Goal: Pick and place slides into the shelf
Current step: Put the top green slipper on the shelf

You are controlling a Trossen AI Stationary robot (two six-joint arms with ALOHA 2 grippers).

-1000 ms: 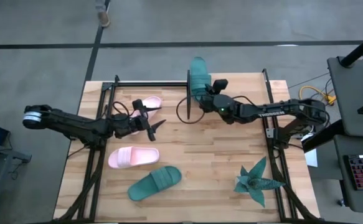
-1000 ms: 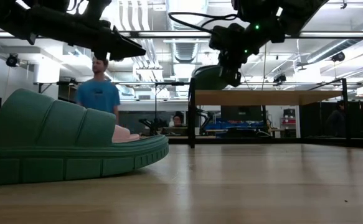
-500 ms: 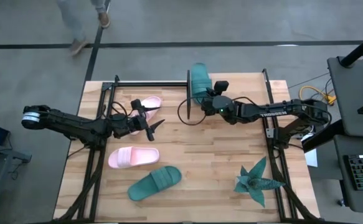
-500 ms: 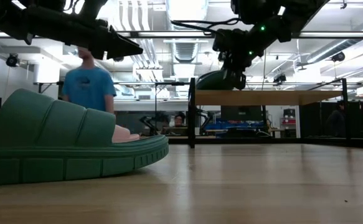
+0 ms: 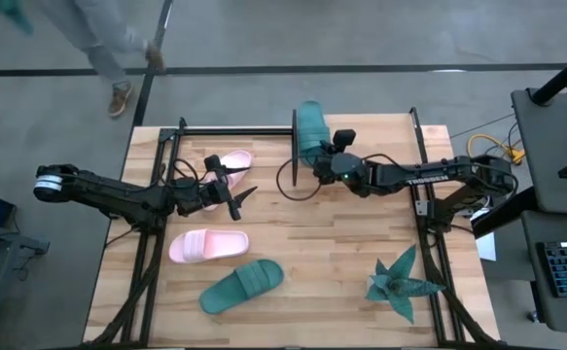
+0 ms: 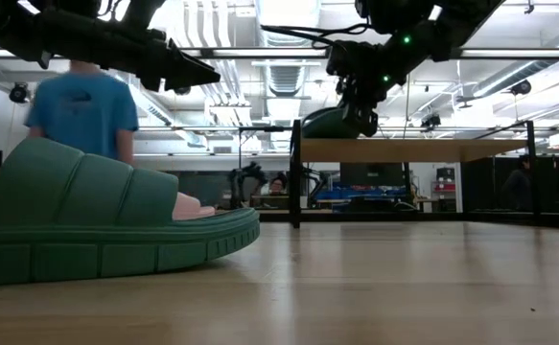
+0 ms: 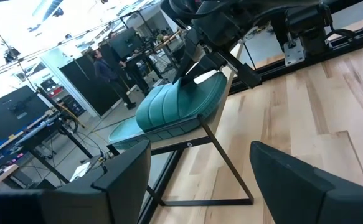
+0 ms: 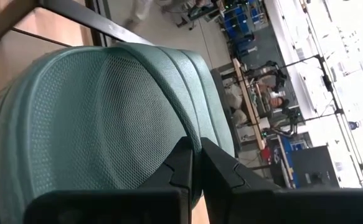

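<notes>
My right gripper [image 5: 319, 157] is shut on a dark teal slide [image 5: 309, 124] at the shelf's [image 6: 404, 149] left end. In the left wrist view this teal slide [image 7: 172, 111] lies along the shelf board [image 7: 221, 102], and its far end juts past the table's far edge. My left gripper [image 5: 238, 199] hovers open above the table, near a pale pink slide [image 5: 230, 160]. A second pink slide [image 5: 208, 244] and a second teal slide [image 5: 242, 286] lie flat on their soles nearer the front edge. My right gripper pinches the teal slide's strap at its edge [image 8: 182, 144] between the two shut fingers. The fingers come about level from the table's near side, along the slide. The slide lies about level, and its underside appears to rest on the shelf board's left end [image 6: 310, 144].
A teal spiky plant [image 5: 400, 284] stands at the table's right front. Black metal frames [image 5: 152, 243] run along both table sides. The shelf's black upright [image 6: 295, 172] stands below the held slide. A person [image 6: 78, 105] walks beyond the far edge.
My right gripper has moved slightly toward the table's near edge and lowered, and the held teal slide has tipped from a steeper tilt down to about level on the shelf's left end. The person behind the table has walked toward the left.
</notes>
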